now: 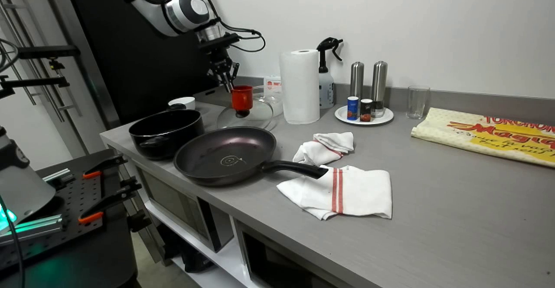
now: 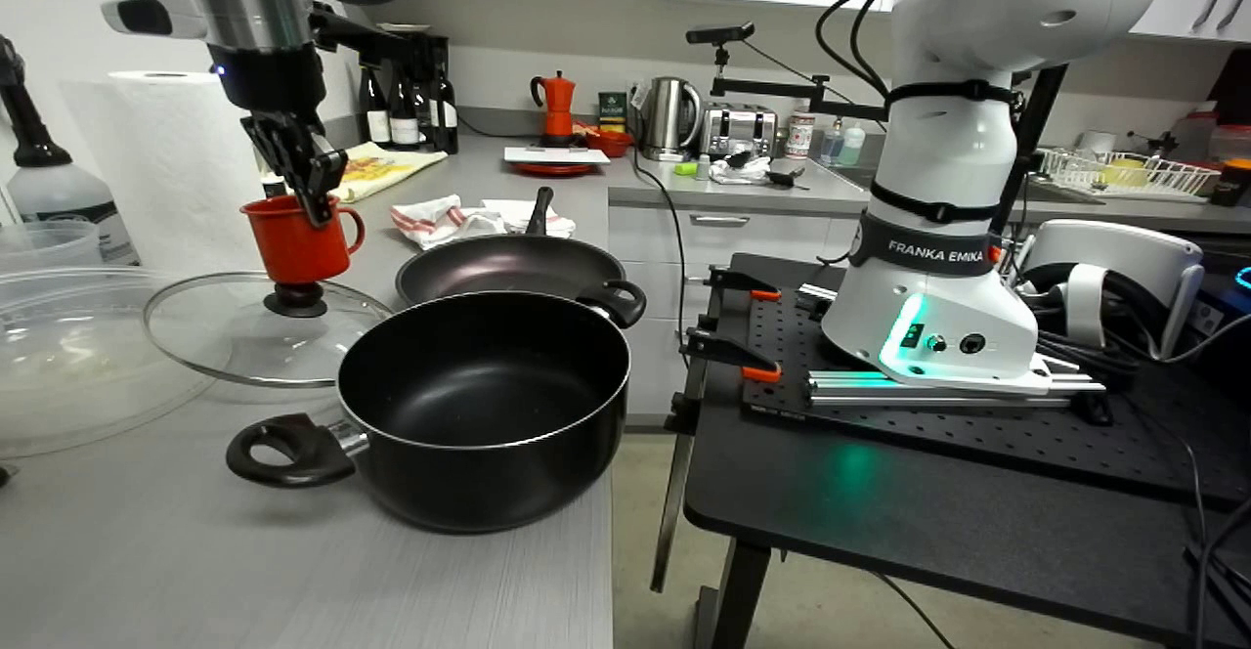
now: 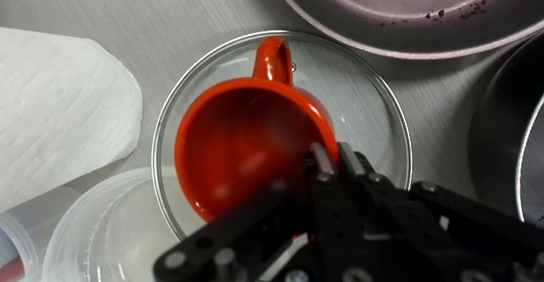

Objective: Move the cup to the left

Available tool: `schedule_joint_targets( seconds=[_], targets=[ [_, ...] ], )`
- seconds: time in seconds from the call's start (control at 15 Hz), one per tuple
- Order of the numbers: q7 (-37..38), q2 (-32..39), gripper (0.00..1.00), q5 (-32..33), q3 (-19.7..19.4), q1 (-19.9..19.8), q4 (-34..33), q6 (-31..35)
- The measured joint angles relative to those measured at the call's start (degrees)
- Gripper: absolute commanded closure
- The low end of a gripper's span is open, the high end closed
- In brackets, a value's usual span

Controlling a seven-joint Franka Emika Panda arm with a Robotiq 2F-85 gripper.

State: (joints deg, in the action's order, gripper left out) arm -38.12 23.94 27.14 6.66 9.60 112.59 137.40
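The red cup [image 1: 242,99] shows in both exterior views [image 2: 293,246], right above the black knob of the clear glass lid [image 2: 210,341]. It is slightly tilted with its mouth up. I cannot tell whether its base touches the knob. In the wrist view the cup [image 3: 238,146] opens toward the camera, its handle pointing to the top of the picture. My gripper [image 3: 334,159] is shut on the cup's wall, one finger inside the rim and one outside. In the exterior views the gripper [image 1: 230,85] comes down from above; the inner fingertip is hidden in the cup.
A black pot [image 2: 489,463] and a frying pan [image 1: 225,158] stand beside the lid. The paper towel roll [image 1: 300,87] stands close behind. Clear plastic containers [image 3: 110,231] sit next to the lid. A white bowl [image 1: 184,102] is behind the pot. Towels [image 1: 360,192] lie farther along.
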Motion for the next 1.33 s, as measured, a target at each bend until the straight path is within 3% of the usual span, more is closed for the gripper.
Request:
schedule_joint_targets(
  seconds=[1.33],
  targets=[
    [-0.3, 1.7, 0.98, 5.5, 3.7, 5.2, -0.1, -3.5]
  ],
)
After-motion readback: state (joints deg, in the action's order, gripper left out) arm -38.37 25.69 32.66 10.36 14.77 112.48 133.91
